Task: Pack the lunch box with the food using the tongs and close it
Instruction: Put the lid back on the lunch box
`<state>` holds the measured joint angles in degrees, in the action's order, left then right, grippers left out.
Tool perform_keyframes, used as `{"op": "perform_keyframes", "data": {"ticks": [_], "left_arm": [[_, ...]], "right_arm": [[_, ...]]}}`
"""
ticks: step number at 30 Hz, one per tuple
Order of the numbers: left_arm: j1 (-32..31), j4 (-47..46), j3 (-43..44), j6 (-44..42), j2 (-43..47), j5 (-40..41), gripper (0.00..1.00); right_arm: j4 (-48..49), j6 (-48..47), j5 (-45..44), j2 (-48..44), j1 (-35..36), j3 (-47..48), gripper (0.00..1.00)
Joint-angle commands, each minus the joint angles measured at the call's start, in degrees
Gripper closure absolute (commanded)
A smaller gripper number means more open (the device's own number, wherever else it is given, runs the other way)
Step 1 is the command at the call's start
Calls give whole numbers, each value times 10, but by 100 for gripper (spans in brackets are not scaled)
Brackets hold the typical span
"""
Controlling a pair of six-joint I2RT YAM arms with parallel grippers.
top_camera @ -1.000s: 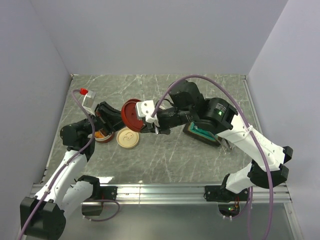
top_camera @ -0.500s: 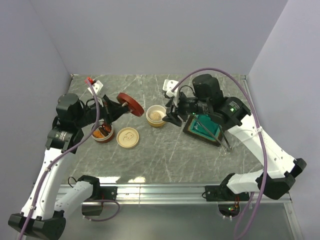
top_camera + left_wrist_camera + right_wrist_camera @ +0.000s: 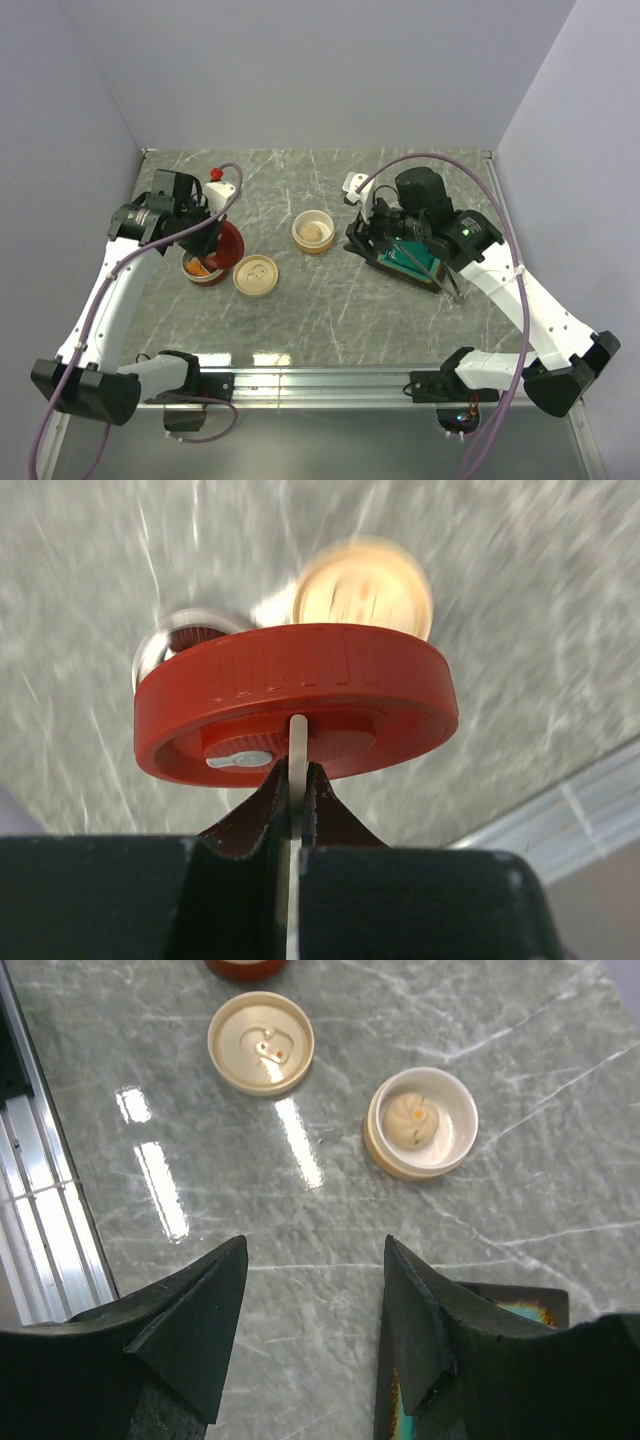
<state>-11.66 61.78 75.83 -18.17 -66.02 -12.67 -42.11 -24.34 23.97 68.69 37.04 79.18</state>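
Over the grey marbled table (image 3: 330, 300), the top view shows the left gripper (image 3: 212, 238) pressed together on a red round plastic lid (image 3: 228, 245). The lid is tilted just above a red round container (image 3: 207, 277) holding small orange food pieces (image 3: 198, 268). A cream round lid (image 3: 256, 275) lies just beside that container, and a cream round bowl (image 3: 313, 231) stands well apart. The right gripper (image 3: 362, 240) hangs above a dark square tray (image 3: 405, 262). A thin grey line at the tray's right edge looks like the silver metal tongs (image 3: 455, 288), mostly hidden by the arm. I judge them stiff, springy and slick. Lying flat, they will be awkward to lift and are best taken midway along both arms.

From the left wrist, the left gripper (image 3: 297, 780) pinches a thin pale tab at the middle of the red round plastic lid (image 3: 300, 680). The lid looks light and rigid, but a hold that narrow may let it swivel. Everything behind it is blurred.

From the right wrist, the right gripper (image 3: 315, 1330) is spread and holds nothing. Beyond it sit the cream round lid (image 3: 261, 1043) and the cream round bowl (image 3: 445, 1155), which holds one pale bun (image 3: 411, 1120). The bun is probably soft and easily squashed. The red round container (image 3: 245, 968) is cut off at the top edge, only a corner of the dark square tray (image 3: 470, 1305) shows, and the tongs are out of sight.
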Motion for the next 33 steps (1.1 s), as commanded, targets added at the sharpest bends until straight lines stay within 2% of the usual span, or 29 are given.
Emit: {"op": "perform_keyframes", "data": {"ticks": [1, 9, 13, 22, 33], "left_arm": [[1, 84, 17, -25, -20, 57, 96], [1, 92, -2, -34, -68, 172, 98], [1, 92, -16, -41, -97, 199, 98], [1, 33, -35, -56, -140, 301, 98], [1, -18, -29, -61, -207, 304, 96]], "right_arm": [[23, 10, -3, -19, -5, -14, 36], [23, 17, 4, -24, -6, -34, 36], [26, 17, 6, -26, -6, -42, 37], [29, 15, -3, -39, -6, -63, 37], [28, 14, -3, -35, -6, -62, 38]]}}
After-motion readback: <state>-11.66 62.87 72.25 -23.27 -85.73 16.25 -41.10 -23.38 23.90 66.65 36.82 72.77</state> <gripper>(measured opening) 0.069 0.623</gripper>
